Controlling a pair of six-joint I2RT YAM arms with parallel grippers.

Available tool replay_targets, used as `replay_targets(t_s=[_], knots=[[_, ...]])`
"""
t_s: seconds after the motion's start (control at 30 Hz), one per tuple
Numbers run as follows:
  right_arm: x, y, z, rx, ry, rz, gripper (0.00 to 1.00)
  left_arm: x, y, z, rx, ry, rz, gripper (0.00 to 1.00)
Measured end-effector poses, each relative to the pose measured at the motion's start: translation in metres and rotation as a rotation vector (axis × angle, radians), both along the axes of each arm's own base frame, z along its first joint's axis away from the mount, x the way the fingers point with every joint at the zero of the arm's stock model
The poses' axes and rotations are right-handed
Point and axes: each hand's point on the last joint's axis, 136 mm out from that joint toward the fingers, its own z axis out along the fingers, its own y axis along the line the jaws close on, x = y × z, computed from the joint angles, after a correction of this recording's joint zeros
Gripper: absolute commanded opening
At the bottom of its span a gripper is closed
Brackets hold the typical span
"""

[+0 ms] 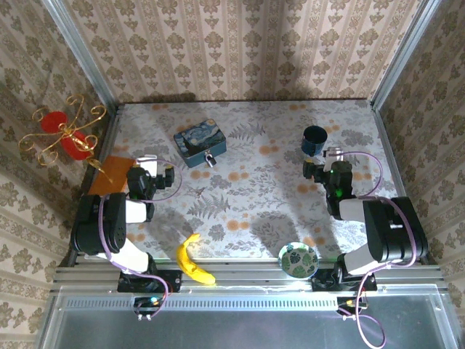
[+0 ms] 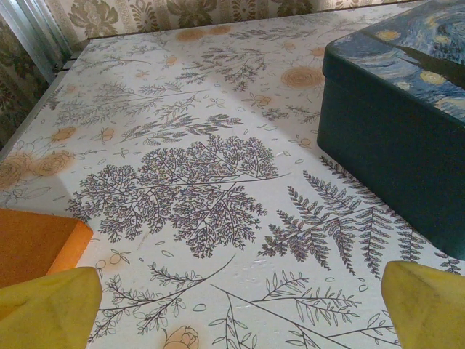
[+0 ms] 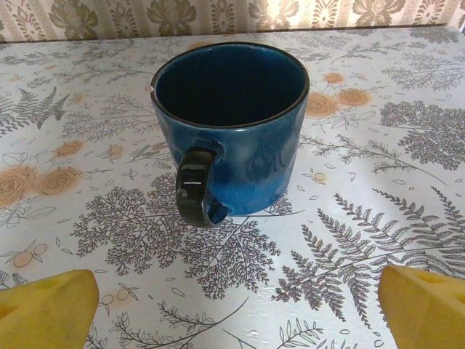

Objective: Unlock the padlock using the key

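The tiny padlock (image 1: 210,158) hangs at the front edge of the blue starry-night tin (image 1: 200,144), its silvery shackle just visible; I cannot make out a key. My left gripper (image 1: 148,160) hovers to the left of the tin, apart from it. In the left wrist view the left gripper (image 2: 240,320) is open over bare tablecloth, and the tin's dark side (image 2: 392,138) stands at the right. My right gripper (image 1: 325,155) is at the right of the table. In the right wrist view the right gripper (image 3: 236,313) is open with nothing between its yellow fingertips (image 3: 47,309).
A blue mug (image 3: 231,123) stands just ahead of the right gripper, handle towards it. An orange pad (image 2: 33,243) lies by the left gripper. A banana (image 1: 195,263) and a leaf-patterned dish (image 1: 298,259) sit near the front edge. A gold ornament stand (image 1: 64,134) is at far left.
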Motion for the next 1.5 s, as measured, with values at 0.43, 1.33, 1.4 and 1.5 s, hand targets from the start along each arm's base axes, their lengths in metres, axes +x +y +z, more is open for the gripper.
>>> replay_targets(t_s=[0.43, 1.33, 1.4, 1.5], knots=[[-0.027, -0.002, 0.064, 0.08, -0.017, -0.078, 1.0, -0.002, 0.01, 0.026, 0.005, -0.005, 0.061, 1.0], [0.083, 0.255, 0.067, 0.34, 0.358, 0.382, 0.67, 0.067, -0.086, 0.055, -0.413, 0.213, 0.134, 0.86], [0.094, 0.274, 0.063, 0.368, 0.375, 0.414, 0.67, 0.074, -0.091, 0.043, -0.421, 0.245, 0.13, 0.81], [0.108, 0.295, 0.054, 0.381, 0.403, 0.447, 0.66, 0.08, -0.098, 0.026, -0.43, 0.297, 0.118, 0.74]])
